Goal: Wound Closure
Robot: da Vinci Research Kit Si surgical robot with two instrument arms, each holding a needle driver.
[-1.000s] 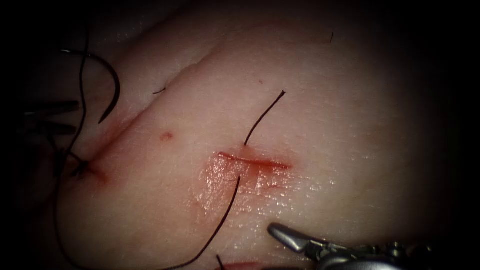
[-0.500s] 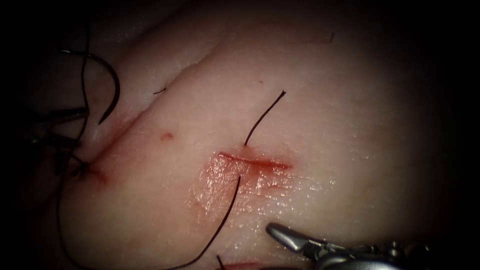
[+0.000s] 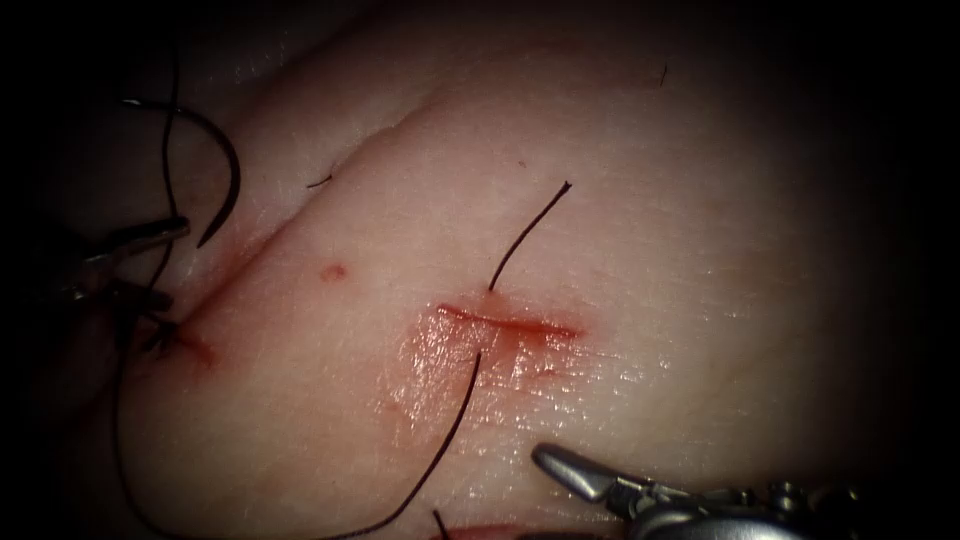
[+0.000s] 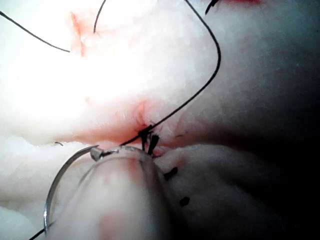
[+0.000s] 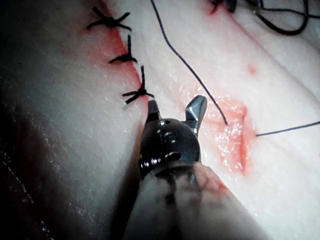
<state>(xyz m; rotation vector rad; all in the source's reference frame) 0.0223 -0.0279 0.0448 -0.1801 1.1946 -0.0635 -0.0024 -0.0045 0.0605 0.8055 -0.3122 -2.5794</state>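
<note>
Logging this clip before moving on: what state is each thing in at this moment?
Left end effector: open, holding nothing.
Right end effector: open, holding nothing.
Needle: free, lying on the tissue left of the cut.
Thread: passed across the cut, not knotted, short tail loose.
Cut: open, wet with red fluid.
Finished stitches: knotted.

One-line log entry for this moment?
left tool open, empty | right tool open, empty | curved steel needle free on pale tissue, left of red cut | dark thread crosses cut
</note>
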